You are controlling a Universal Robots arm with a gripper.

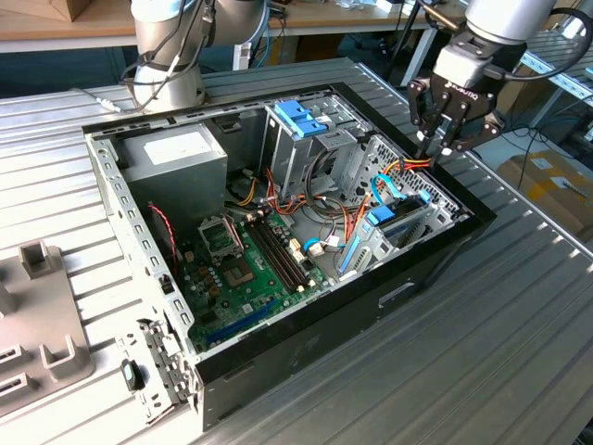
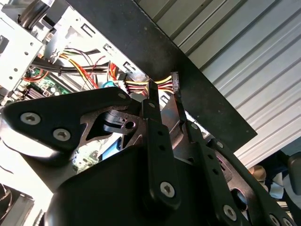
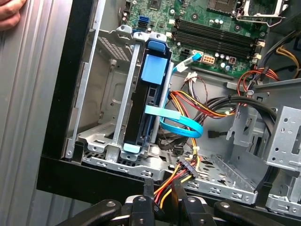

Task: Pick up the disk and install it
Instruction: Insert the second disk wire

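Blue-railed disk [image 3: 149, 103], one, in bay

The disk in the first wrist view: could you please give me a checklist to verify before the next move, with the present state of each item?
1. Black hard drive with blue plastic rails stands inside the grey metal drive cage: ok.
2. Black power connector on yellow and red wires plugged into the drive: not ok; it hangs free at the end effector.
3. End effector grips that connector firmly: cannot tell.
4. Flat blue data cable plugged in at the drive: cannot tell; its end is hidden.
5. Person's hand outside the black computer case: ok.
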